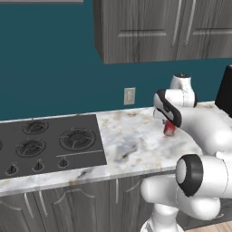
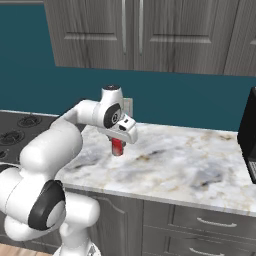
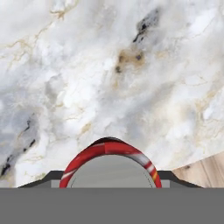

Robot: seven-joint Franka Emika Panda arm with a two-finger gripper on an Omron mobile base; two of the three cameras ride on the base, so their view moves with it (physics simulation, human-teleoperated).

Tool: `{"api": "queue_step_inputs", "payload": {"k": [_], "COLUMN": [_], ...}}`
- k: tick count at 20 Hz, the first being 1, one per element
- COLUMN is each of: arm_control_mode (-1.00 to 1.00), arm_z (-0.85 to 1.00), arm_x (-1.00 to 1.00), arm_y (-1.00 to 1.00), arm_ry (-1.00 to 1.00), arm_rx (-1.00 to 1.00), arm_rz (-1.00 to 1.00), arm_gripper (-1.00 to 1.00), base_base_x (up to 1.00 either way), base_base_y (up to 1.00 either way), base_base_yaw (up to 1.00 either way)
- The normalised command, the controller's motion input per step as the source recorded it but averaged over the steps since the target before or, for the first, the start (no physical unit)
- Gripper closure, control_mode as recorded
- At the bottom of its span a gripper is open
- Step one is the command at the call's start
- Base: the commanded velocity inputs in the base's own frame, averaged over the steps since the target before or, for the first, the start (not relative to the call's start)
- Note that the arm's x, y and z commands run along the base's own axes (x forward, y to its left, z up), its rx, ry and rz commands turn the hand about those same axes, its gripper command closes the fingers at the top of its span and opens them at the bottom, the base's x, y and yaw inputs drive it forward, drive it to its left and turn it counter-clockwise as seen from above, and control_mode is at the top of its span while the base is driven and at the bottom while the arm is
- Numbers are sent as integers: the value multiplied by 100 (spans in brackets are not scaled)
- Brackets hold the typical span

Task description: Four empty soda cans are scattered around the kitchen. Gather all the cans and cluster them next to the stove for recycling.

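Observation:
A red soda can point(image 1: 169, 131) with a silver top sits between the fingers of my gripper point(image 1: 168, 126), which is shut on it over the marble counter point(image 1: 131, 140). From the right base view the soda can point(image 2: 117, 146) hangs under the hand, low over the counter; contact with the stone cannot be told. Looking down from the hand, the soda can's point(image 3: 111, 168) rim lies between the dark fingertips point(image 3: 47, 178) of the gripper point(image 3: 111, 181). The stove point(image 1: 45, 140) lies to the left of the can, set in the counter, and its burners also show at the stove's point(image 2: 15, 132) edge.
A wall outlet point(image 1: 129, 96) sits behind the counter. A black appliance point(image 2: 248, 135) stands at the counter's right end. Upper cabinets point(image 1: 154, 29) hang above. The counter's front edge and wood floor point(image 3: 205, 168) lie near the can.

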Motion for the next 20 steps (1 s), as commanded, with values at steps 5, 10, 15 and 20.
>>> {"api": "queue_step_inputs", "payload": {"k": [5,10,15,20], "arm_control_mode": [-100,-100,-100,-100], "arm_z": [21,3,0,0], "arm_x": [0,1,2,19], "arm_y": [54,54,43,40], "arm_ry": [-5,-1,-3,0], "arm_rx": [0,0,0,0], "arm_rz": [10,15,18,18], "arm_gripper": [100,100,100,100], "base_base_x": [0,0,0,0], "base_base_y": [0,0,0,0], "base_base_yaw": [0,0,0,0]}}
